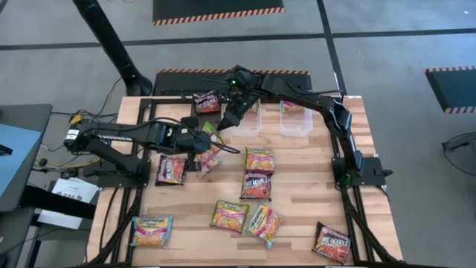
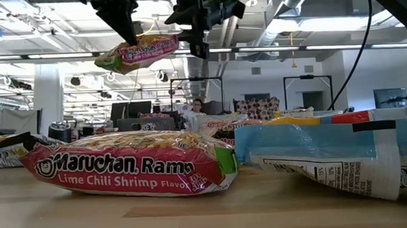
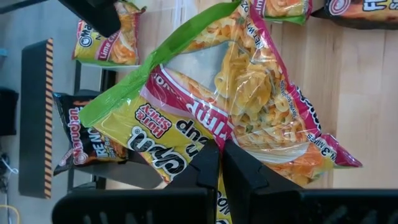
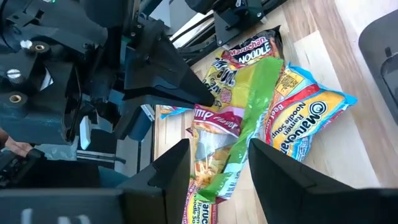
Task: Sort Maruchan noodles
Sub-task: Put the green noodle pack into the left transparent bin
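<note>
Flat crinkled plastic Lime Chili Shrimp packet (image 2: 132,168) nearest, lying on wooden table (image 1: 297,212). Left gripper (image 3: 219,155) clamped on glossy green-edged noodle packet (image 3: 236,93), lifted above table. Right gripper (image 4: 214,158) partly open above it.

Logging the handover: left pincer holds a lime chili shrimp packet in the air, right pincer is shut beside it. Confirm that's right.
Not quite: the right pincer is open, as the right wrist view shows. The left pincer does hold the lime chili shrimp packet in the air.
</note>
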Tool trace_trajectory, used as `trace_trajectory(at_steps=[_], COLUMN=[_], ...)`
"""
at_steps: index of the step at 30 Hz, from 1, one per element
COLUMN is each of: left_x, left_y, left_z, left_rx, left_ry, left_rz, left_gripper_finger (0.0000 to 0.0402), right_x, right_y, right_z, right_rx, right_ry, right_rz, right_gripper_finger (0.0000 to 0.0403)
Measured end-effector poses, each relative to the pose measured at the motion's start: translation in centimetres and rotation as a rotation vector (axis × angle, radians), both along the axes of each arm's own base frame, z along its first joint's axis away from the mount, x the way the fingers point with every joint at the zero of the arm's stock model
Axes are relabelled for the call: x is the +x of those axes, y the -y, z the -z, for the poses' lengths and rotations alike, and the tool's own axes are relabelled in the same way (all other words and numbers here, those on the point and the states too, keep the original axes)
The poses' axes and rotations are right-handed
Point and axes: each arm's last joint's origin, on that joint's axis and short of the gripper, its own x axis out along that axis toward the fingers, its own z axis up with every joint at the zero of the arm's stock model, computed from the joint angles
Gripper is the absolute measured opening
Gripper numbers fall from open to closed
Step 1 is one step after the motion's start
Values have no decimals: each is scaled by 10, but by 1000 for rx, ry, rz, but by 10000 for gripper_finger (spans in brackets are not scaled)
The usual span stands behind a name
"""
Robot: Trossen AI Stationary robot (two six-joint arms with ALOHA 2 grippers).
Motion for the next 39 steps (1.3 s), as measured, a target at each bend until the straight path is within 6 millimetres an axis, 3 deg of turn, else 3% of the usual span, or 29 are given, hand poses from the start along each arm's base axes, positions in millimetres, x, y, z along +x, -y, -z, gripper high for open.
trace_trajectory(at_steps=[8,28,32,39], left_x=[5,16,16,17], left_y=[-2,-24,-28,-33], left_z=[-3,-12,-12,-13], left_rx=[17,41,41,35], left_ry=[40,186,187,204], left_rz=[21,-31,-45,-63], left_gripper_finger=[0,0,0,0], right_x=[-1,-2,-2,-2], right_y=[4,4,4,5], right_z=[1,8,8,7], right_rx=[-40,-20,-21,-24], right_ry=[-29,-98,-97,-90], right_rz=[63,88,88,87], right_gripper_finger=[235,235,211,116])
